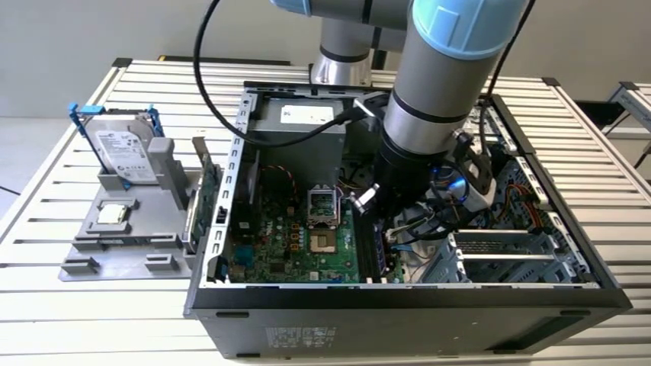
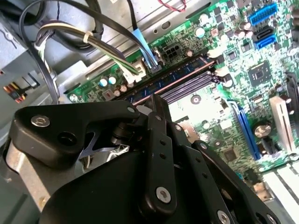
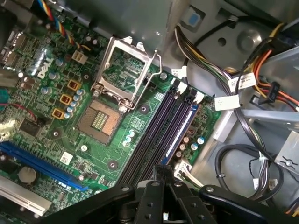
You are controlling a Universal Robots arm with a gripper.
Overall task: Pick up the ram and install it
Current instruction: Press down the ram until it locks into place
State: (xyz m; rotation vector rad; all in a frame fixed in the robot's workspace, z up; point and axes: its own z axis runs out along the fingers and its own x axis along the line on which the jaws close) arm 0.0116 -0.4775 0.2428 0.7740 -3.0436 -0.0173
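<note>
Open computer case (image 1: 407,293) on a slatted table (image 1: 61,328), with the robot arm (image 1: 447,76) reaching down into it from twelve o'clock in the exterior view.

The gripper (image 2: 156,105) hangs low over the row of memory slots (image 3: 154,135) on the green motherboard (image 3: 56,84). Its two black fingers (image 3: 161,173) are drawn together to a narrow tip, and nothing can be seen between them.

The ram (image 3: 180,135) appears to stand edge-on in the outermost slot, the one nearest the bundle of cables (image 3: 233,88). It reads as a dark strip tinged with blue in both wrist views. The fingertip is just above its near end; whether the two touch cannot be told. The neighbouring slots are dark and show their open grooves.

In the exterior view the slots lie at about three o'clock from the processor socket (image 1: 323,204). At nine o'clock from the case is a grey holder (image 1: 122,244). It carries a hard drive (image 1: 124,152) in a blue frame, standing upright. A large green expansion card (image 1: 209,191) stands on the holder's edge nearest the case wall.
</note>
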